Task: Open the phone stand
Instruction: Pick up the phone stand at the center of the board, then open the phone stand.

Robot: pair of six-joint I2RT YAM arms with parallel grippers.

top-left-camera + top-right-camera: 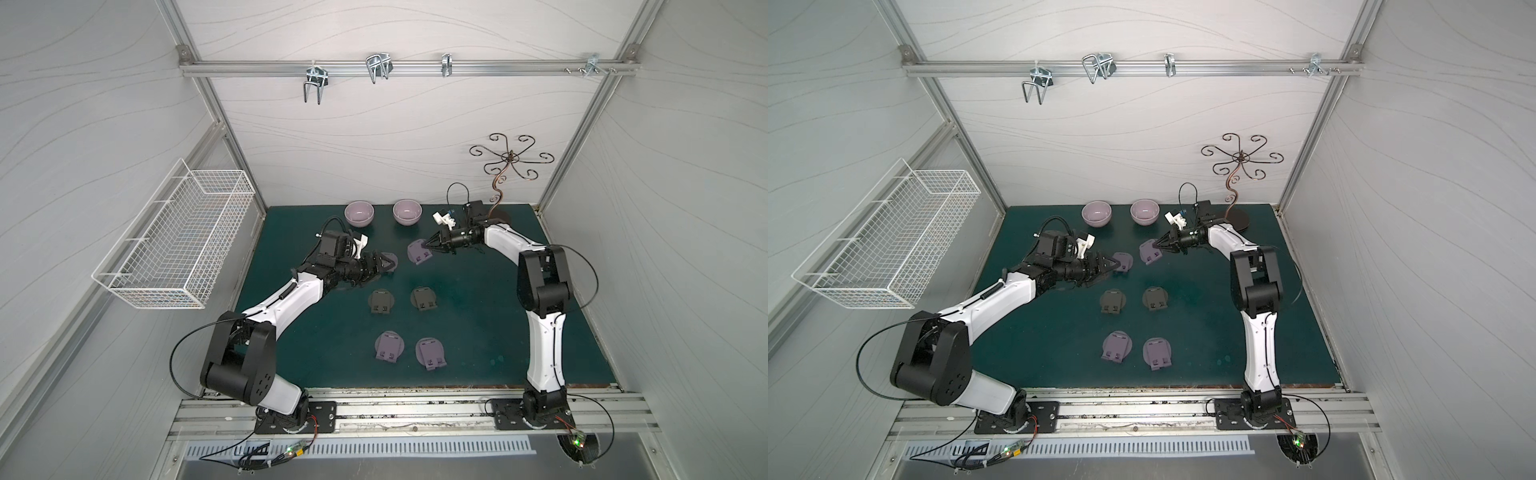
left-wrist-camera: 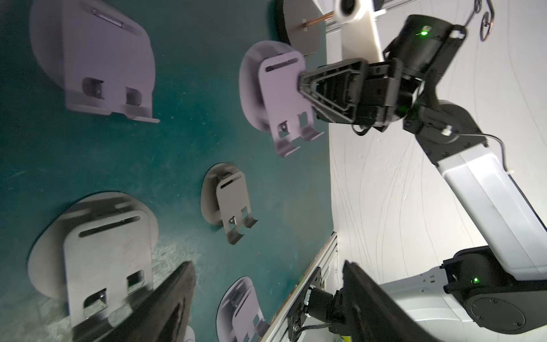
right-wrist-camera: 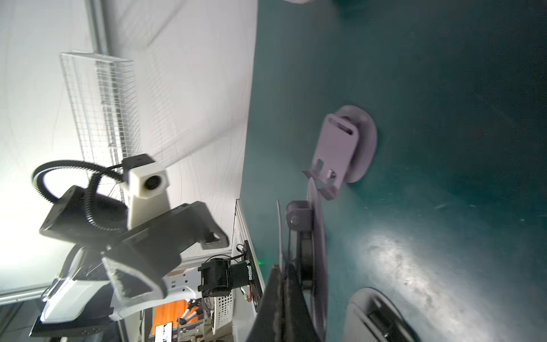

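Phone stand (image 1: 417,259), purple, is held up off the worktop (image 1: 478,332) at the tip of the right claw (image 1: 428,246), its tilted plate (image 2: 281,88) clamped between the jaws, the left claw (image 1: 386,264) gaping just beside: opening looks underway, and next calls for swinging the plate upright.

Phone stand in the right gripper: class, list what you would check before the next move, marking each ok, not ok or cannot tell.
1. Right gripper shut on plate of stand: ok.
2. Plate lifted off base: ok, gap shows in the right wrist view.
3. Left gripper open: ok.
4. Left gripper bracing the base: not ok, it is by the next stand.
5. Base flat on mat: not ok.
6. Bowls clear of both grippers: ok.
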